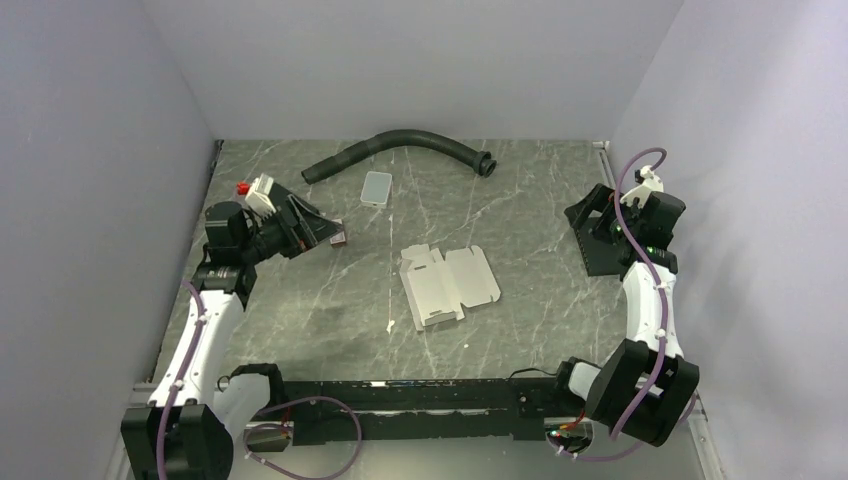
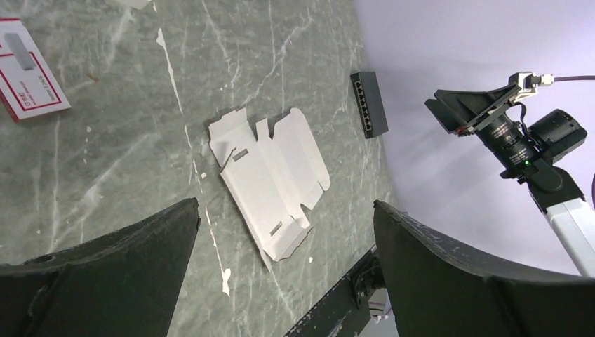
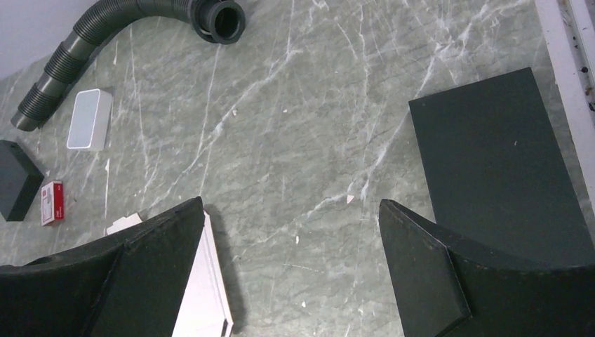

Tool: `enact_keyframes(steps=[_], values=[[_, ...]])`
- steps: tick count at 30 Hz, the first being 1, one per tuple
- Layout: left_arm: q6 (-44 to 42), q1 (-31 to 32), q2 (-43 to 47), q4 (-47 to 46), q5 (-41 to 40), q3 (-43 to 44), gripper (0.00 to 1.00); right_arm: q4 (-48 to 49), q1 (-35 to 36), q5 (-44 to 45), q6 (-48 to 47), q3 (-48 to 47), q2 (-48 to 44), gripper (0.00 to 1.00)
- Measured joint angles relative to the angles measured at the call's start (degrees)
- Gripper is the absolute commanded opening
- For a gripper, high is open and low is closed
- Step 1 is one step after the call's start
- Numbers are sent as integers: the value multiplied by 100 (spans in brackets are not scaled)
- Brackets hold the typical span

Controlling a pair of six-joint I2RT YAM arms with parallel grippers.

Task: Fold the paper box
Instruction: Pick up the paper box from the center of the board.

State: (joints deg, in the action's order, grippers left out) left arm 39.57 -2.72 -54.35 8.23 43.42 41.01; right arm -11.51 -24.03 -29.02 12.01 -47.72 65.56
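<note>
The box [image 1: 449, 284] [image 2: 270, 179] [image 3: 207, 295] lies flat and unfolded, a creased white sheet with tabbed flaps, near the middle of the worktop [image 1: 530, 200]. It sits between the 2 arms and neither touches it.

The left arm [image 1: 200, 330] is raised at the left side, its jaws wide apart and empty, facing the box. The right arm [image 1: 645, 300] stands at the right edge over a black pad [image 1: 600, 250] [image 3: 498, 161]. Its jaws are also spread wide with nothing between them.

A black hose [image 1: 400, 145] [image 3: 91, 35] curves along the back, with a grey tile [image 1: 377, 187] [image 3: 89, 119] just in front of it. A red-and-white card [image 2: 28, 70] [image 3: 52, 202] lies left of the box, near the left jaws.
</note>
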Motion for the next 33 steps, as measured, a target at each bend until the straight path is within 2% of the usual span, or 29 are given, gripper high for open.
enact_keyframes(steps=[6, 12, 16, 19, 22, 27, 33], values=[[146, 179, 9, -98, 28, -136, 99, 0, -4, -111, 0, 0, 0, 100], [160, 776, 11, -24, -155, -208, 99, 85, -4, -546, -225, 59, -61, 100], [149, 1185, 13, 26, -466, -308, 99, 214, 7, -1534, -944, 367, -251, 100], [140, 1569, 11, 55, -774, -393, 99, -24, 179, -2404, -1823, 452, -251, 100], [177, 1906, -4, -35, -1043, -584, 99, -203, 420, -2870, -2339, 463, -251, 100], [337, 2437, -160, -201, -1532, -994, 99, -433, 767, -3112, -2752, 463, -116, 100], [380, 2868, -315, -256, -2063, -1064, 99, -616, 841, -3213, -2839, 450, 57, 100]])
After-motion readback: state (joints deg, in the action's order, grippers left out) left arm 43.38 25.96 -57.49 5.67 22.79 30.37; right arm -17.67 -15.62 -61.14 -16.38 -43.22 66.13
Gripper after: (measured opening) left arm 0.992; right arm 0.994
